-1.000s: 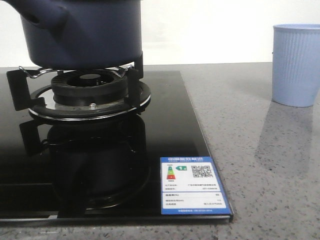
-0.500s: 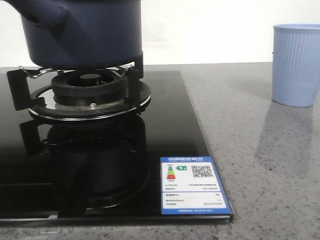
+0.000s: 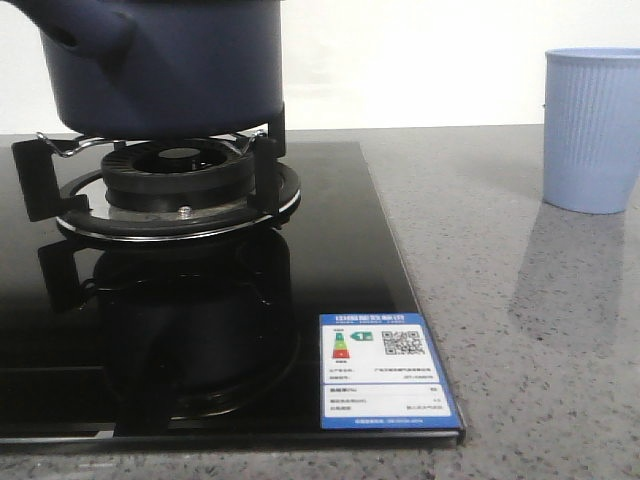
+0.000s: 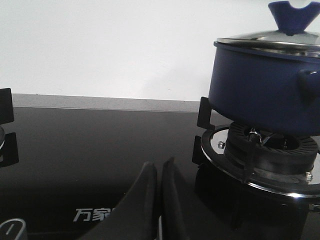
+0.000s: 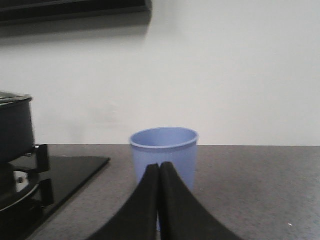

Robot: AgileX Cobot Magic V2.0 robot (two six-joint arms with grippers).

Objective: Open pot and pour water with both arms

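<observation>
The dark navy pot [image 3: 170, 60] sits on the burner stand [image 3: 180, 185] of the black glass stove, its stubby tube handle [image 3: 85, 30] pointing left. In the left wrist view the pot [image 4: 265, 90] wears a steel lid [image 4: 270, 41] with a blue knob [image 4: 292, 15]. My left gripper [image 4: 159, 167] is shut and empty, low over the stove glass beside the burner. My right gripper [image 5: 159, 167] is shut and empty, in front of the light blue ribbed cup [image 5: 164, 155]. Neither gripper shows in the front view.
The light blue cup [image 3: 592, 130] stands on the grey countertop [image 3: 520, 300] at the right. An energy label [image 3: 385, 370] sticks on the stove's front right corner. A second burner's edge [image 4: 6, 130] shows in the left wrist view. A white wall is behind.
</observation>
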